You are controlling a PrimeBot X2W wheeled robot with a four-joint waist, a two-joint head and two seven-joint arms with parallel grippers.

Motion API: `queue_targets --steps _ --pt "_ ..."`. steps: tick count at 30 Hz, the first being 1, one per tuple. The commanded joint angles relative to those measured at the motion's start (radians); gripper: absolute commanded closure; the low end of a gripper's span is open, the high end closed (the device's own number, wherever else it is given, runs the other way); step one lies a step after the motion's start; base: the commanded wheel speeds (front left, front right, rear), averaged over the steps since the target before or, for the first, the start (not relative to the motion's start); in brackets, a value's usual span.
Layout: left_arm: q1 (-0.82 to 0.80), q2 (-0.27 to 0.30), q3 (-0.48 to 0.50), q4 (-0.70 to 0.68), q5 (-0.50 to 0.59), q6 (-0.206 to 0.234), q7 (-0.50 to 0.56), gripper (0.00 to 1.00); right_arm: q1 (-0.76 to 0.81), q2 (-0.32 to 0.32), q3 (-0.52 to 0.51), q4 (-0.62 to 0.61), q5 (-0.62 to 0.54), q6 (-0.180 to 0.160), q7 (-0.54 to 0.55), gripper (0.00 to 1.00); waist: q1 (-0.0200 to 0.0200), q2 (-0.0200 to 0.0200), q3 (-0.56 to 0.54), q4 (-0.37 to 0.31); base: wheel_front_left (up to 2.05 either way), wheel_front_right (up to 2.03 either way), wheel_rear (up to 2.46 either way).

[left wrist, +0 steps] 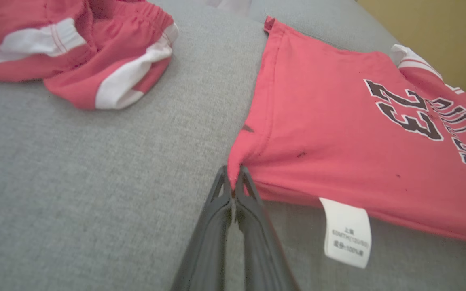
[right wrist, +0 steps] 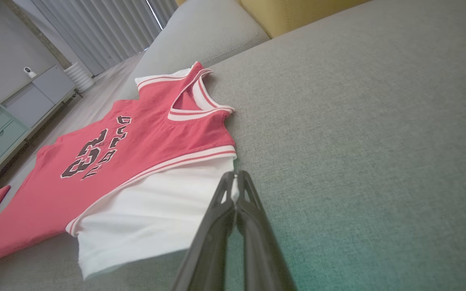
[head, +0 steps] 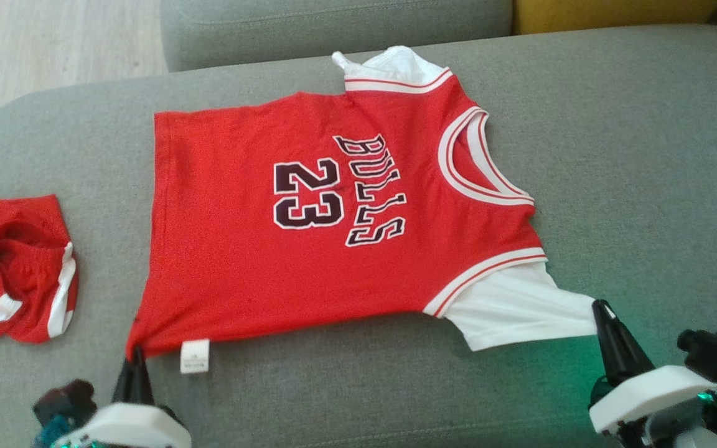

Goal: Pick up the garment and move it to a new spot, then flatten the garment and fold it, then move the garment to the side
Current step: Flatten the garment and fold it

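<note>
Nearest, the left fingers (head: 135,373) pinch tight on the red jersey (head: 240,261) at its hem corner, and the right fingers (head: 617,348) clamp its white sleeve edge. The red jersey lies spread flat, print up, across the grey sofa cushion (head: 632,155), with crumpled red shorts (head: 16,267) off to its left.

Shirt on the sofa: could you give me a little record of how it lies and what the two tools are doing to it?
shirt: red, "BULLS 23" on top, spread mostly flat, neck toward the robot's right
surface: grey sofa cushion
left tool: shut on the shirt's near hem corner
right tool: shut on the edge of the near white sleeve
tag: white, at the near hem beside the left tool
nearby: crumpled red-and-white shorts, apart, to the left
</note>
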Motion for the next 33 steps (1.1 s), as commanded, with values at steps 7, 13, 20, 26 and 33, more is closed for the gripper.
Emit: queue_targets --steps 7,13,20,26,33 --pt "0.004 0.023 -0.032 -0.093 -0.007 0.03 -0.012 1.0 -0.02 -0.006 -0.037 -0.122 -0.015 0.006 0.022 1.0 0.0001 -0.0001 0.019 0.019 0.0 0.0 0.0" --pt "-0.138 0.023 -0.06 -0.102 0.023 0.022 -0.012 1.0 -0.173 0.005 -0.06 -0.123 -0.057 0.006 0.046 1.0 0.0001 -0.0001 0.082 0.037 0.0 0.0 0.0" --pt "-0.279 0.023 -0.07 -0.035 0.057 0.018 -0.012 1.0 -0.338 0.004 -0.045 -0.039 -0.104 0.006 0.047 1.0 0.0001 -0.0001 0.139 0.047 0.0 0.0 0.0" --pt "-0.399 0.024 -0.083 0.048 0.082 0.003 -0.012 1.0 -0.488 0.003 -0.019 0.082 -0.147 0.006 0.039 1.0 0.0001 -0.0001 0.202 0.056 0.0 0.0 0.0" --pt "-0.491 0.024 -0.073 0.115 0.1 0.0 -0.012 1.0 -0.625 0.014 -0.023 0.231 -0.195 0.006 -0.003 1.0 0.0001 -0.0001 0.264 0.062 0.0 0.0 0.0"
